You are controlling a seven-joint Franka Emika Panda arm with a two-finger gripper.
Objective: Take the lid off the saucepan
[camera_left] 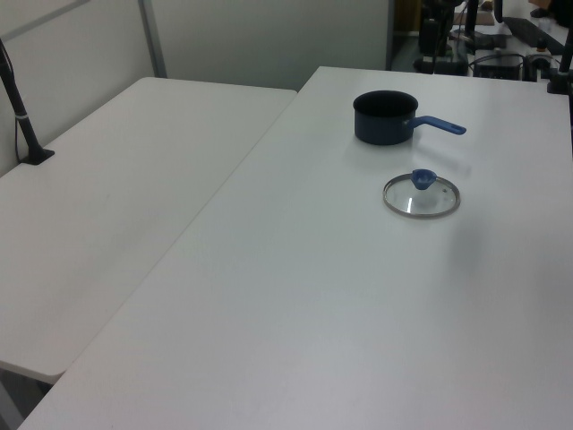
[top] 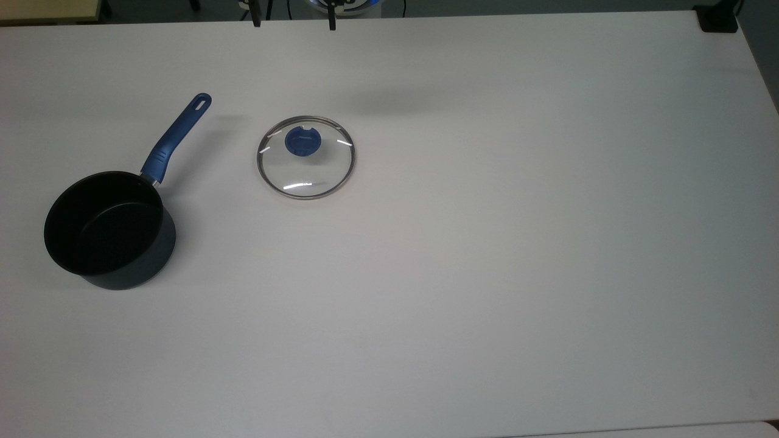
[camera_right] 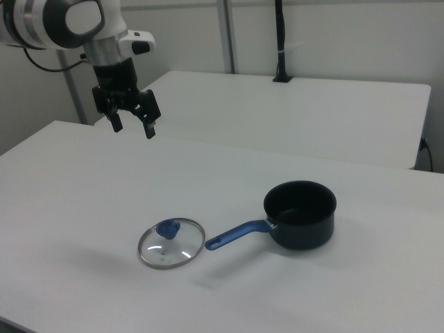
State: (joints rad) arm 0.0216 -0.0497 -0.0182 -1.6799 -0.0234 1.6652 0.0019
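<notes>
The saucepan [top: 109,228] stands uncovered near the top view's left edge, its black inside showing and its blue handle [top: 176,137] pointing up and to the right. The lid [top: 306,157] lies flat on the white table [top: 487,243] to the right of the handle, blue knob [top: 302,141] upward. My gripper [camera_right: 133,130] hangs open and empty high above the table, well behind the lid [camera_right: 171,243] in the right view. Its fingertips [top: 331,24] poke in at the top view's upper edge. In the left view the lid [camera_left: 422,195] lies in front of the saucepan [camera_left: 385,118].
A second white table [camera_left: 116,197] adjoins this one, with a black post [camera_left: 22,116] clamped at its far side. A small black object [top: 718,18] sits at the top view's upper right corner. Cables and equipment [camera_left: 501,54] stand beyond the table's far end.
</notes>
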